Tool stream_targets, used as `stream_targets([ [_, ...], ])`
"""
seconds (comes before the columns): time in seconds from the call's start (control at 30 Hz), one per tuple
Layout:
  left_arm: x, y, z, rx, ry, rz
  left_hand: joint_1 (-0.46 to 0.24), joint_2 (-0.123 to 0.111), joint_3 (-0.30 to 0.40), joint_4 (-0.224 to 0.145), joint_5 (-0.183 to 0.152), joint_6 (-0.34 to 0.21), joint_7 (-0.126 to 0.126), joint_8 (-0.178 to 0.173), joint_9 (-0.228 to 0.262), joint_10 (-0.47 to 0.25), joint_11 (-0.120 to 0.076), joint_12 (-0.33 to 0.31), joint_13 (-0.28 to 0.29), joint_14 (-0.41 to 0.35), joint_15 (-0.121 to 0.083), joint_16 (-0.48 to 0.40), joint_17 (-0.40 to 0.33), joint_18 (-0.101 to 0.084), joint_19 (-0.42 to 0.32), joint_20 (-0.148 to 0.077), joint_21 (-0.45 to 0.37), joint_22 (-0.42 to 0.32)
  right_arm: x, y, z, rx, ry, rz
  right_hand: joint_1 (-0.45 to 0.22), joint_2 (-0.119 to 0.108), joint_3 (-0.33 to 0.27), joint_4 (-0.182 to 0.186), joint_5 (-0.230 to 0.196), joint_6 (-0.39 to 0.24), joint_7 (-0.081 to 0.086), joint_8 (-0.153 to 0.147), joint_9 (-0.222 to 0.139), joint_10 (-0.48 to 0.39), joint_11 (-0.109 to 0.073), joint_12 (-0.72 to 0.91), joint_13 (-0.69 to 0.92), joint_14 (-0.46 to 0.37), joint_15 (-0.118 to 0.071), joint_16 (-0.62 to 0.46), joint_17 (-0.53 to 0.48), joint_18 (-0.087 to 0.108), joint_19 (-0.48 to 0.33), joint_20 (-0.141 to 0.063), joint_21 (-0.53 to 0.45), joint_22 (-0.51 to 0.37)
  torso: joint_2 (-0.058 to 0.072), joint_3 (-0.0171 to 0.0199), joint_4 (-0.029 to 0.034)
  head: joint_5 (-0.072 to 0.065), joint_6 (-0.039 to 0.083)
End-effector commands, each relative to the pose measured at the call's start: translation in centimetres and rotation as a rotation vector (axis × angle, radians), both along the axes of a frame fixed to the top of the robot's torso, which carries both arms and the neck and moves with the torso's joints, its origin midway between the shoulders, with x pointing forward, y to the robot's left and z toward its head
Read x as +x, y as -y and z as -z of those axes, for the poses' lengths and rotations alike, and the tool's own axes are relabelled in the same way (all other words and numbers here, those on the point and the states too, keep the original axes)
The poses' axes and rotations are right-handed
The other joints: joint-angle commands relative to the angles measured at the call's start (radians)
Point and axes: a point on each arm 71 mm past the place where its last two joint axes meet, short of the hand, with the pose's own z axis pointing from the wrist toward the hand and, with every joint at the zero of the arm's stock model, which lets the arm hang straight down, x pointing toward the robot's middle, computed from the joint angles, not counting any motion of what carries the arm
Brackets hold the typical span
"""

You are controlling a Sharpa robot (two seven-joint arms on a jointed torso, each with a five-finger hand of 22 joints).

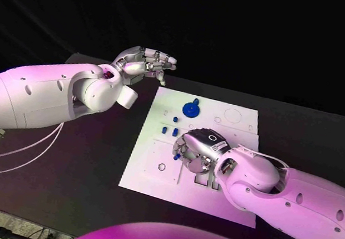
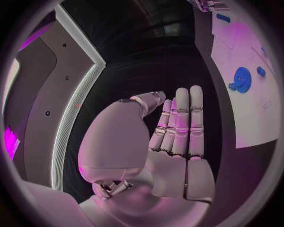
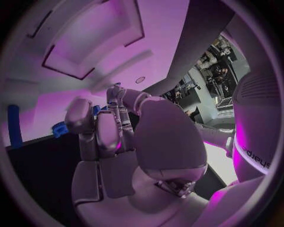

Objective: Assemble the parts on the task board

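L robot hand raised, fingers apart; R robot hand fingers curled, palm down.

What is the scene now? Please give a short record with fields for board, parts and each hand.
board: white task board on the black table
parts: blue gear near the far edge; small blue pegs nearer the middle
left hand: raised off the far left corner of the board, fingers apart, holding nothing
right hand: low over the middle of the board; holding a small blue peg
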Motion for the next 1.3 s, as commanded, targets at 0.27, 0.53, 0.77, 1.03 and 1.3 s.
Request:
stream_targets([
  [0.27,-0.08,0.13,-0.08,-0.011,0.0,0.017,-0.01,-0.001,-0.008,-0.001,0.004,-0.008,-0.002,-0.006,-0.002,-0.008,0.002,-0.001,-0.002,-0.007,0.004,-0.005,-0.002,0.007,0.001,0.008,-0.008,-0.003,-0.03,-0.08,0.43,-0.038,0.003,-0.003,-0.001,0.013,0.004,-0.004,0.007,0.003,0.005,0.004,0.001,0.005,-0.002,0.002,0.001,0.016,-0.002,0.006,0.0,-0.013,0.006,0.003,0.005,0.002,0.0,0.0,-0.0001,0.001,-0.005],
  [0.53,-0.09,0.11,-0.07,-0.011,-0.002,0.019,-0.01,-0.001,-0.008,-0.001,0.004,-0.008,-0.002,-0.006,-0.002,-0.008,0.002,-0.001,-0.002,-0.007,0.004,-0.005,-0.002,0.007,0.001,0.008,-0.008,-0.003,-0.19,-0.19,0.61,-0.039,-0.01,-0.003,-0.005,0.011,0.003,-0.005,0.007,0.0,0.006,0.002,0.002,0.003,-0.001,-0.001,0.001,0.016,-0.001,0.007,0.0,-0.013,0.005,0.003,0.002,0.001,0.0,-0.0003,0.0,0.001,-0.007],
  [0.77,-0.1,0.07,-0.07,-0.01,-0.003,0.019,-0.01,-0.001,-0.009,-0.001,0.004,-0.008,-0.002,-0.007,-0.002,-0.009,0.002,-0.001,-0.002,-0.007,0.004,-0.005,-0.002,0.007,0.001,0.008,-0.009,-0.004,-0.16,-0.08,0.72,-0.031,-0.033,0.004,-0.051,-0.02,-0.034,0.0,0.007,-0.029,0.011,-0.014,0.002,-0.005,0.004,-0.015,0.003,0.016,0.005,0.017,0.005,-0.012,0.001,0.01,-0.007,-0.001,0.0,-0.0007,0.0,0.0,-0.01],
  [1.03,-0.13,0.1,-0.06,-0.009,-0.006,0.023,-0.01,-0.001,-0.009,-0.001,0.004,-0.008,-0.002,-0.007,-0.002,-0.009,0.002,-0.001,-0.002,-0.007,0.004,-0.005,-0.002,0.007,0.001,0.008,-0.009,-0.004,0.07,-0.01,0.76,-0.026,-0.03,0.021,-0.077,-0.054,-0.056,0.004,0.007,-0.101,0.015,-0.059,-0.011,-0.024,0.011,-0.031,0.001,0.013,0.011,0.019,0.0,-0.009,-0.003,0.017,-0.028,-0.011,0.0,-0.0002,0.0005,0.001,-0.011],
  [1.3,-0.13,0.02,-0.05,-0.003,-0.006,0.022,-0.009,-0.002,-0.009,-0.003,0.004,-0.012,-0.001,-0.008,-0.002,-0.014,0.003,-0.002,-0.003,-0.008,0.004,-0.006,-0.002,0.008,0.002,0.008,-0.011,-0.006,0.18,0.48,0.62,-0.008,-0.017,0.036,-0.083,-0.072,-0.067,0.006,0.007,-0.177,0.018,-0.096,-0.02,-0.066,0.013,-0.034,-0.007,0.001,0.014,-0.001,-0.032,-0.002,-0.019,0.02,-0.072,-0.035,-0.001,-0.0001,-0.0007,0.002,-0.013],
])
